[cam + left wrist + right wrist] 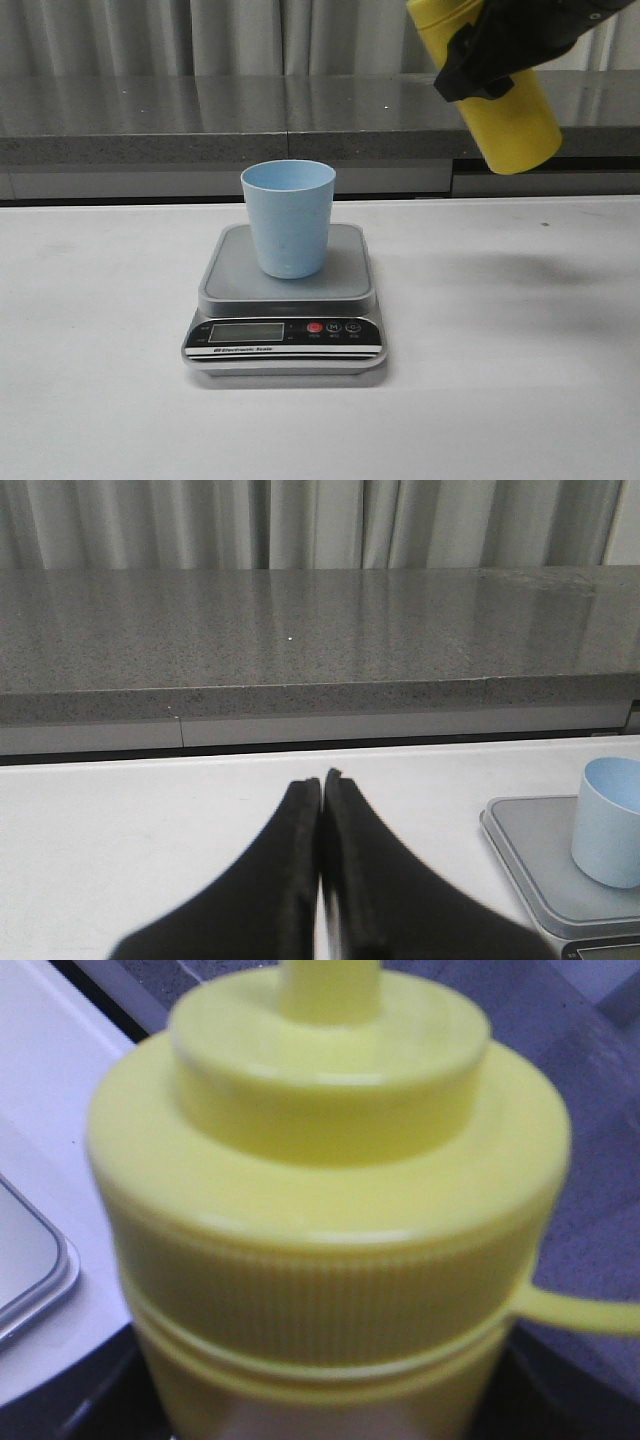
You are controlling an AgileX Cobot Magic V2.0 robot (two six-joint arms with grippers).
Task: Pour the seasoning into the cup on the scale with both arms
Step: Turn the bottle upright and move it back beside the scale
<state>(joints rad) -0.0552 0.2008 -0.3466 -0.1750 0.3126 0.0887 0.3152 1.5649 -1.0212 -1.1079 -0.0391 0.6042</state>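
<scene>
White surface (100,400) is carrying the scale (286,320) and cup (288,218); behind, grey ledge (150,120), curtains (150,35). Right end effector (500,55) is grasping the seasoning (515,125) aloft; left end effector (321,785) is sitting clenched.

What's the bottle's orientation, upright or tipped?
Tipped. The seasoning bottle hangs tilted in the right gripper, base lower right, above and right of the cup.

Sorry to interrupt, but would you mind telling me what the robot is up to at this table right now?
The right gripper holds a yellow seasoning bottle lifted high and tilted, above and to the right of the scale, not over the cup. The pale blue cup stands upright on the scale's grey platform. The left gripper is shut and empty, high over the white table to the left of the scale. No pouring is visible yet.
</scene>
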